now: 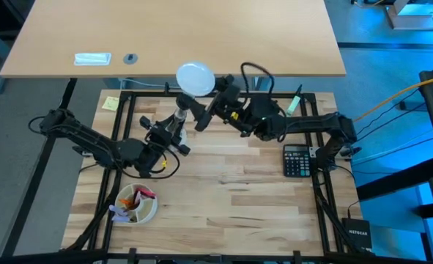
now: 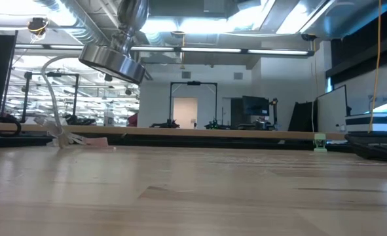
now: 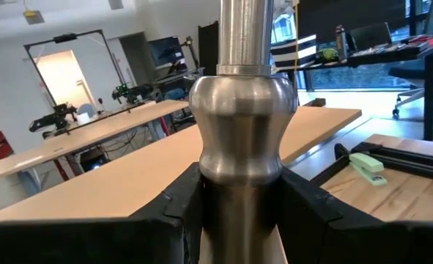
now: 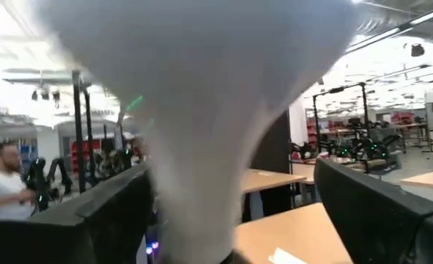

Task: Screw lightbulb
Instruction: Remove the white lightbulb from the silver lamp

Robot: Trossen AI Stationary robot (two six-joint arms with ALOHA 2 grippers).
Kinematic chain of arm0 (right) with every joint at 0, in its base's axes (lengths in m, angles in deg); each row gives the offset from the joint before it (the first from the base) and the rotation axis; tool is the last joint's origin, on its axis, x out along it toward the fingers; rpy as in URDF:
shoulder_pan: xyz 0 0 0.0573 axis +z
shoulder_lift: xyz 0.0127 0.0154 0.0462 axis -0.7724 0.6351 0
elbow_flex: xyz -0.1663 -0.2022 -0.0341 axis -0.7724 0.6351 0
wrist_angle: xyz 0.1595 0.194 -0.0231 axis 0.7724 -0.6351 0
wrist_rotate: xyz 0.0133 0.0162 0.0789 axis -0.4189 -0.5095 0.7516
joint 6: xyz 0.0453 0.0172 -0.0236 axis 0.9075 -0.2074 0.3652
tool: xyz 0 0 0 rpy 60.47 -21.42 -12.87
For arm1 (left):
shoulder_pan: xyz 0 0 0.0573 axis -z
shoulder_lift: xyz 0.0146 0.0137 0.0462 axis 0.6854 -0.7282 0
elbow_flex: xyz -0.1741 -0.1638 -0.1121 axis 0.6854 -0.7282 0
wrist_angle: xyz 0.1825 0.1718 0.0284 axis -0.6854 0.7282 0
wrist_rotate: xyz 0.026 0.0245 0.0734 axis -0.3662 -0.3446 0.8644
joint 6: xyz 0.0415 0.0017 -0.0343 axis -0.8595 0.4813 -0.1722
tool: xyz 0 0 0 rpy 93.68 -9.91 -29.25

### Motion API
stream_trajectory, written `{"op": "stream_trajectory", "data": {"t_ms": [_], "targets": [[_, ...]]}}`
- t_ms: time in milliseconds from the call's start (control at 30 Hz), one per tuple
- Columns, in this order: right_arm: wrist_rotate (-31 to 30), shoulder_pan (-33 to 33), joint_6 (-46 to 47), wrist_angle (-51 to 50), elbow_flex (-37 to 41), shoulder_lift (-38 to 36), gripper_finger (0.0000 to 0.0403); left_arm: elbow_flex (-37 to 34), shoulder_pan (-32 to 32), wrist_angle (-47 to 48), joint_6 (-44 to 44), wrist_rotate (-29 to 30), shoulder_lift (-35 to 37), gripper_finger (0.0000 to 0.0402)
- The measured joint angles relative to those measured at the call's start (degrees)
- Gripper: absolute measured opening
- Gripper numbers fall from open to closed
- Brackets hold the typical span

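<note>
Lightbulb (image 4: 201, 110): it fills the right wrist view, very close to the lens, white and matte, narrowing downward between the two dark fingers (image 4: 377, 213). In the high view its round head (image 1: 195, 78) lies at the far edge of the wooden table (image 1: 238, 198).
Right gripper (image 1: 210, 108): its fingers stand wide apart, one on each side of the bulb's narrow part; whether they touch the bulb I cannot tell.
Stand (image 3: 243, 132): shiny silver metal, with a rounded bulge and a straight tube above it. In the low view its flared foot (image 2: 112, 62) hangs tilted in the air above the table, not touching it.
Left gripper (image 1: 174, 130): clenched on the silver stand; the two dark fingers (image 3: 165, 213) press its waist from both sides.
Bulb and stand: they are held close together, near the far middle of the table.
Calculator (image 1: 299, 160): black, on the table beside the right arm.
Bowl (image 1: 135, 204): white, with some coloured things inside, at the near left.
Sticky note (image 1: 110, 103): yellow, at the far left corner.
Stapler (image 3: 368, 163): pale green, on the table beyond the stand.
Person (image 4: 0, 183): in a white shirt, in the room behind.
</note>
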Motion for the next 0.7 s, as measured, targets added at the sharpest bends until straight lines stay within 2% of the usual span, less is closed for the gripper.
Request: {"op": "stream_trajectory", "data": {"t_ms": [233,467,700], "targets": [[0.96,-0.97,0.5,-1.19,-0.04,-0.09,0.0285,0.0,0.05,0.33,-0.33,-0.11,0.0,0.0119],[4.56,-0.83,-0.61,-1.21,-0.04,-0.1,0.0149,0.0,1.18,0.0,-1.41,-0.18,0.0,0.0119],[16.54,0.05,-1.43,-8.59,-0.04,-2.46,0.015,0.0,6.21,0.03,-2.35,-0.18,0.02,0.0119]]}}
